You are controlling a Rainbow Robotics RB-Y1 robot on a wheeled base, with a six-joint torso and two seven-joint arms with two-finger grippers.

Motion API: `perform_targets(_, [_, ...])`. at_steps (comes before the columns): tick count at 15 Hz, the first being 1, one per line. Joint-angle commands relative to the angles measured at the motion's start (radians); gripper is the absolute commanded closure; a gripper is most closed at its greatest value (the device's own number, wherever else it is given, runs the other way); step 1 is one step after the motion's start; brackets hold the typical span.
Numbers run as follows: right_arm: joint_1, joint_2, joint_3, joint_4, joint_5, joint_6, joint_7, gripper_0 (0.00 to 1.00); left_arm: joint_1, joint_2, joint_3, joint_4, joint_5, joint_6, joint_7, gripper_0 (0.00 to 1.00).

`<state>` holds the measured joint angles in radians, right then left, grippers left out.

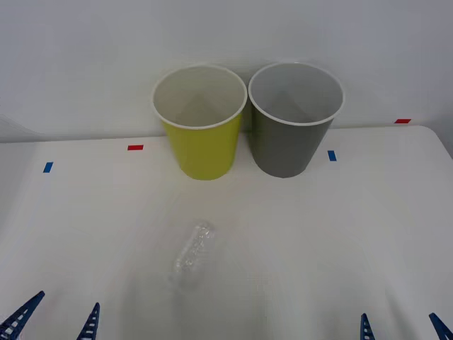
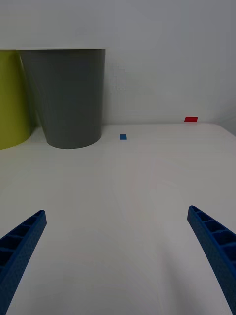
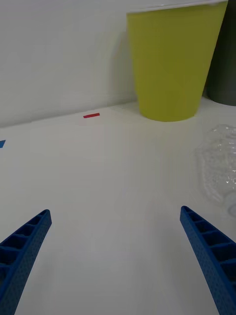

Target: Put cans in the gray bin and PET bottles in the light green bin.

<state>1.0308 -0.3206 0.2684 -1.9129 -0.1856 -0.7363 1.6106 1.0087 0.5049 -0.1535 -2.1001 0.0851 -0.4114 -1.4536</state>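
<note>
Front view shows the crushed clear PET bottle (image 1: 192, 256) lying on its side on the white table (image 1: 340, 241), well short of the two bins and nearer the robot's left side, so it sits where the left arm can reach it more easily than the right. The light green bin (image 1: 202, 145) and the gray bin (image 1: 291, 138) stand upright side by side at the back of the table against the wall, mouths open upward, the green one on the left; that layout lets a held item be dropped straight in from above. No can is visible on the table. The left gripper (image 1: 53, 320) is moving at the near edge with its blue ribbed fingers spread wide and nothing between them; in its wrist view the bottle (image 3: 219, 165) lies just beyond one finger, off to the side. The right gripper (image 1: 402, 327) is parked at the near right edge, fingers likewise spread and empty, facing the gray bin (image 2: 66, 96). The likely first step is a left-arm reach for the bottle.
</note>
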Motion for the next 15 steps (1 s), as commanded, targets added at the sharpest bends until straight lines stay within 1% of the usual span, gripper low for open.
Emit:
perform_targets(1, [0.000,0.000,0.000,0.000,0.000,0.000,0.000,0.00,-0.041,0.093,-0.001,-0.087,0.041,0.146,0.006,0.10])
perform_targets(4, [0.000,0.000,0.000,0.000,0.000,0.000,0.000,0.00,-0.116,0.179,-0.001,-0.100,0.071,0.237,0.013,0.08])
perform_targets(6, [0.000,0.000,0.000,0.000,0.000,0.000,0.000,0.00,-0.151,0.236,-0.001,-0.136,0.090,0.335,0.025,0.07])
perform_targets(9, [0.000,0.000,0.000,0.000,0.000,0.000,0.000,0.00,-0.171,0.264,-0.001,-0.199,0.104,0.456,0.041,0.06])
perform_targets(12, [0.000,0.000,0.000,0.000,0.000,0.000,0.000,0.00,-0.205,0.314,-0.001,-0.204,0.122,0.482,0.067,0.06])
perform_targets(15, [0.000,0.000,0.000,0.000,0.000,0.000,0.000,0.00,-0.269,0.383,-0.001,-0.205,0.153,0.557,0.099,0.03])
